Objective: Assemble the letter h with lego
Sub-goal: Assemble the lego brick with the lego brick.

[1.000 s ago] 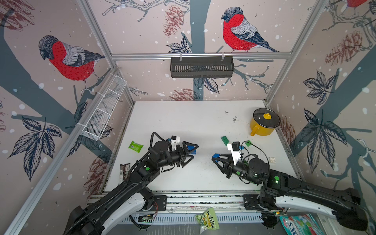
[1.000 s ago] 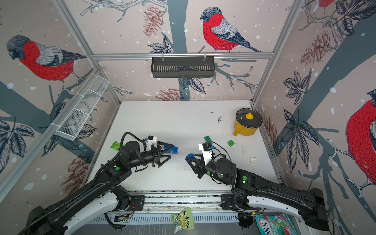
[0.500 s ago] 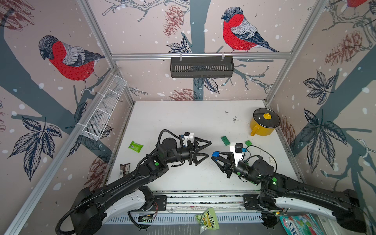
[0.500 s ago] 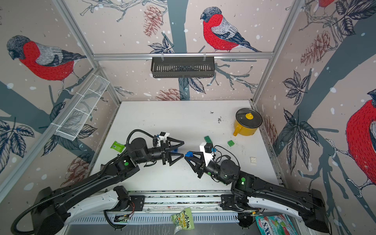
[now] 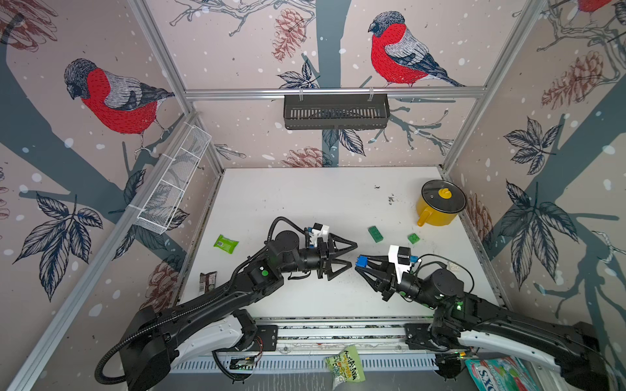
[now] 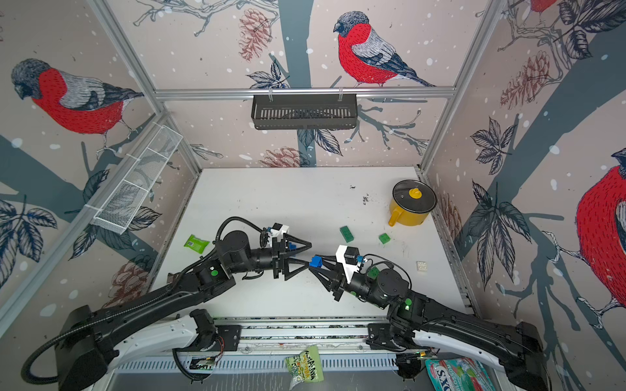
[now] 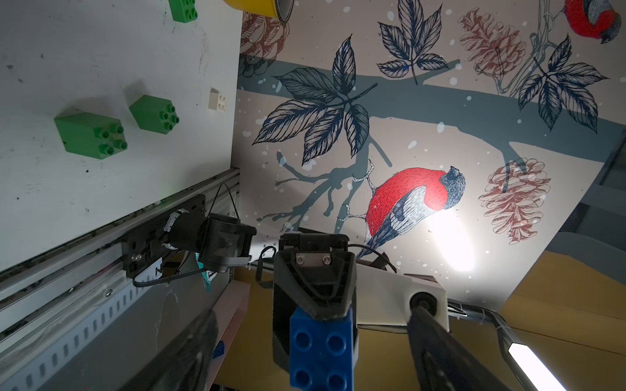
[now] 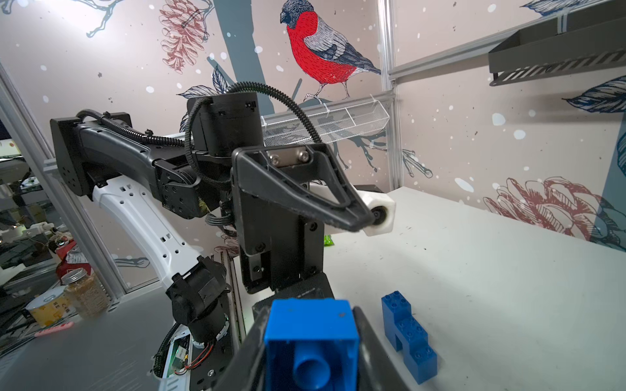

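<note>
My right gripper [image 5: 361,261] is shut on a square blue lego brick [image 8: 311,342], held above the table with its hollow underside facing the right wrist camera. My left gripper [image 5: 353,254] is open and faces it tip to tip. In the left wrist view the brick [image 7: 321,348] sits between my left fingers [image 7: 437,352], with a gap on each side. A stepped stack of blue bricks [image 8: 408,335] rests on the table under the left gripper. Green bricks [image 5: 375,233] [image 5: 413,238] and a white brick [image 6: 421,266] lie to the right.
A yellow lidded pot [image 5: 437,208] stands at the back right. A flat green packet [image 5: 226,243] and a dark wrapper [image 5: 207,281] lie at the left edge. A wire basket [image 5: 172,189] hangs on the left wall and a black shelf [image 5: 335,110] on the back wall.
My left gripper has swung right, away from the blue stack, until it meets the right gripper, and its jaws have narrowed a little. The right gripper has edged up with its blue brick.
</note>
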You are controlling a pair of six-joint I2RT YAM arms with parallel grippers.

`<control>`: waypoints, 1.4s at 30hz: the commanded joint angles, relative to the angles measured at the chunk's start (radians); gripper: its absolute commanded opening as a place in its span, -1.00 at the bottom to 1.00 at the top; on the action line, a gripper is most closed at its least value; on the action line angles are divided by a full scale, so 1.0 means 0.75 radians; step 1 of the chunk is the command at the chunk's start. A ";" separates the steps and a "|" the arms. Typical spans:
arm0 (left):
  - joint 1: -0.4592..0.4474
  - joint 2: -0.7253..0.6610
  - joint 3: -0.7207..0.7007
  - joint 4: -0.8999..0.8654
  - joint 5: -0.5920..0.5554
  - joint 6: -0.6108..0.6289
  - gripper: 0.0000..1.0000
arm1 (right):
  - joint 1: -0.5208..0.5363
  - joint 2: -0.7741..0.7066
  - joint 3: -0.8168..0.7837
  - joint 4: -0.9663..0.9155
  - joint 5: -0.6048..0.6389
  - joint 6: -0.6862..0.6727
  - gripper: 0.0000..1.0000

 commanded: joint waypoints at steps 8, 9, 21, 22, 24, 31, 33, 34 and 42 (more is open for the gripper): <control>-0.048 0.046 0.042 0.064 0.088 0.055 0.60 | -0.072 0.020 -0.013 0.113 -0.171 -0.034 -0.99; -0.056 0.053 0.053 0.051 0.089 0.066 0.58 | -0.076 0.021 -0.015 0.121 -0.185 -0.031 -0.99; -0.094 0.048 0.007 0.203 0.090 0.020 0.36 | -0.108 0.007 -0.090 0.241 -0.304 -0.041 -1.00; -0.097 0.049 0.014 0.199 0.097 0.028 0.35 | -0.113 0.005 -0.098 0.252 -0.313 -0.043 -0.99; -0.109 0.056 0.037 0.178 0.112 0.046 0.32 | -0.124 -0.002 -0.105 0.263 -0.349 -0.046 -0.99; -0.147 0.041 0.015 0.110 0.138 0.069 0.22 | -0.152 -0.032 -0.126 0.302 -0.448 -0.065 -1.00; -0.147 0.030 0.020 0.075 0.146 0.081 0.12 | -0.160 -0.030 -0.130 0.305 -0.467 -0.069 -0.99; -0.147 0.023 0.027 0.048 0.149 0.094 0.12 | -0.161 -0.028 -0.132 0.310 -0.480 -0.070 -1.00; -0.149 0.013 0.070 -0.017 0.180 0.152 0.03 | -0.175 0.019 -0.111 0.313 -0.625 -0.071 -0.99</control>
